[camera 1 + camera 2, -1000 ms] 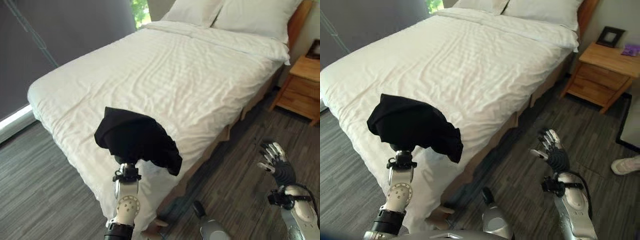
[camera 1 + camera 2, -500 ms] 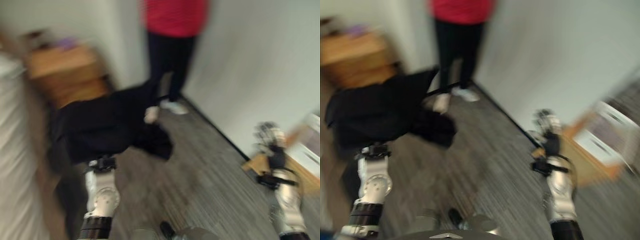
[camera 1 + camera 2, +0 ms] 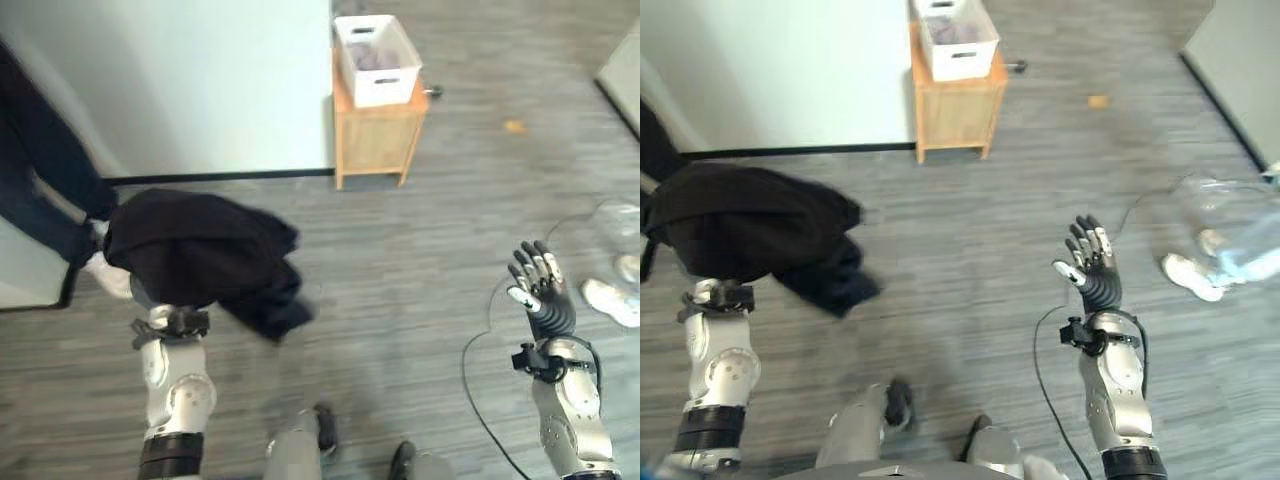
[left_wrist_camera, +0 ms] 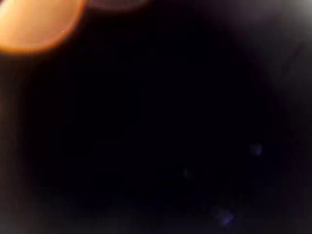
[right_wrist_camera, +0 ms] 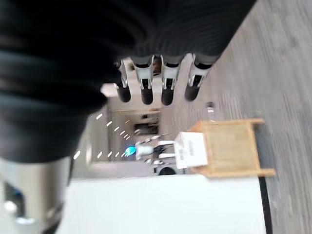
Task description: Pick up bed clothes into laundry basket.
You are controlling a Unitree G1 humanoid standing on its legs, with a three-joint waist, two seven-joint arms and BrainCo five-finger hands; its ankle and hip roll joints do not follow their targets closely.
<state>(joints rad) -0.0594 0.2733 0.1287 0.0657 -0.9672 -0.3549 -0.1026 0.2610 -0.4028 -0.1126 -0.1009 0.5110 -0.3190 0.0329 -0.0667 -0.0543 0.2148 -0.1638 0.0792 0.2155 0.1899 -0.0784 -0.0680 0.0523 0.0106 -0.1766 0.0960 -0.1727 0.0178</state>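
A black garment hangs draped over the top of my raised left arm and covers the hand under it. In the left wrist view the same dark cloth lies across the lens. A white laundry basket stands on a small wooden stool far ahead by the wall, well apart from the garment. My right hand is held up at the lower right, open, fingers straight and holding nothing. In the right wrist view the basket sits beyond them.
A person's dark-trousered legs and white shoe stand close to my left by a white wall. Another white shoe and a clear plastic object lie at the right. Grey wood floor stretches between me and the stool.
The camera has swung away from the bed to the floor, wall and basket. The black garment stays draped over my left arm; the right hand stays raised and open.
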